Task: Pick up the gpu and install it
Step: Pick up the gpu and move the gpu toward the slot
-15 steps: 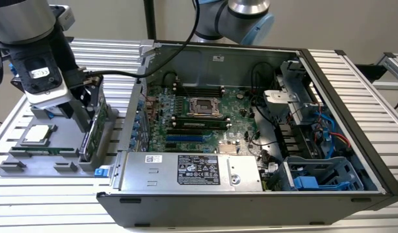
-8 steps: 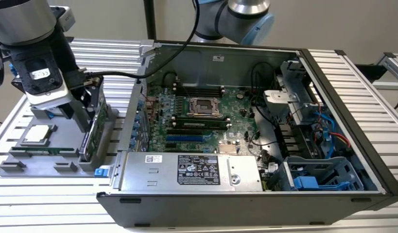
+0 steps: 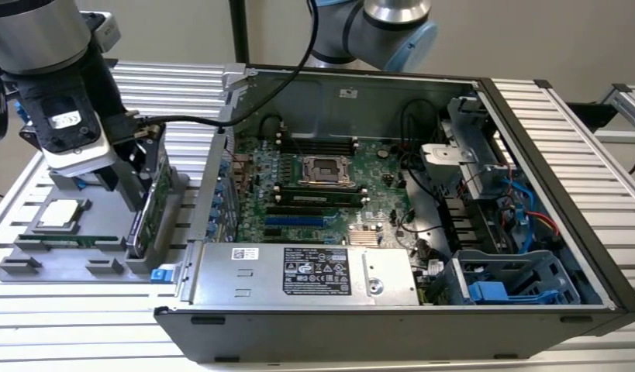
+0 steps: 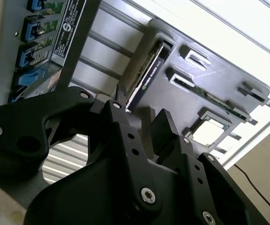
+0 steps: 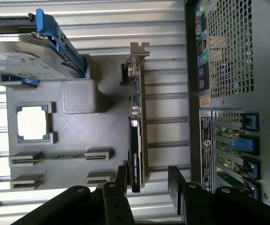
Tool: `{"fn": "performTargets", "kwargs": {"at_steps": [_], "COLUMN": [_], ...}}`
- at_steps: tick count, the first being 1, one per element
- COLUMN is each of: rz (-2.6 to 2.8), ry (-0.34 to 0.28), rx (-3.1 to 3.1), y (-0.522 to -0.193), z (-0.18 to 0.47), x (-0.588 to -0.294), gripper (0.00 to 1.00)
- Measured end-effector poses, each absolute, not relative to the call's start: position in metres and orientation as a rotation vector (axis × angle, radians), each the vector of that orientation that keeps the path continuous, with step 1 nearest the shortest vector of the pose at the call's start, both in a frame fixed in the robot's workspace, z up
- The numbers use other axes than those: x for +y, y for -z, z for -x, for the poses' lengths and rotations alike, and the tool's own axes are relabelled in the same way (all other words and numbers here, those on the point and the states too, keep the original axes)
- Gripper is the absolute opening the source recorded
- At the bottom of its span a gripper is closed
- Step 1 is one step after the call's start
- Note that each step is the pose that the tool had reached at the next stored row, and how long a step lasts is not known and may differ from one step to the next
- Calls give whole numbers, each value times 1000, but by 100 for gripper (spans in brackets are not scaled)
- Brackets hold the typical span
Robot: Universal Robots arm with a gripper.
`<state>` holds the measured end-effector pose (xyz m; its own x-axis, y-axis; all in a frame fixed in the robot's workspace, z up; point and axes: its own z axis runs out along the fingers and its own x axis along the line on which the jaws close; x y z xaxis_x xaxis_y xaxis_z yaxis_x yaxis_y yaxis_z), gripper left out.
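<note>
The gpu [image 5: 135, 136] stands on its long edge in a slot of the grey parts tray [image 5: 78, 136], green board and black shroud side by side, silver bracket at its far end. In both wrist views my gripper [image 5: 149, 180] is open, its black fingers [image 5: 176, 180] straddling the near end of the card, one close to the shroud, the other apart from the board. The second wrist view shows the gpu [image 4: 146, 77] just beyond my gripper [image 4: 139, 115]. In the exterior view my gripper [image 3: 139, 167] hangs low over the gpu [image 3: 149, 213], left of the open computer case [image 3: 400, 325].
On the tray lie a hard drive with blue rails [image 5: 27, 56], a processor chip [image 5: 31, 122] and a thin RAM stick [image 5: 55, 157]. The case's rear wall [image 5: 228, 70] stands close beside the gpu. Inside are the motherboard [image 3: 317, 186] and power supply [image 3: 296, 271].
</note>
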<state>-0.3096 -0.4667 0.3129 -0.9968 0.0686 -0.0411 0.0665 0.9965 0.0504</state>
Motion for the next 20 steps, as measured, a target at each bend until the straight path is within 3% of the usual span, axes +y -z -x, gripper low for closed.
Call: {"fn": "performTargets", "kwargs": {"at_steps": [20], "rz": [-105], "ry": [-76], "rx": [3096], "y": [-309], "z": [310], "x": [-467], "gripper": [100]}}
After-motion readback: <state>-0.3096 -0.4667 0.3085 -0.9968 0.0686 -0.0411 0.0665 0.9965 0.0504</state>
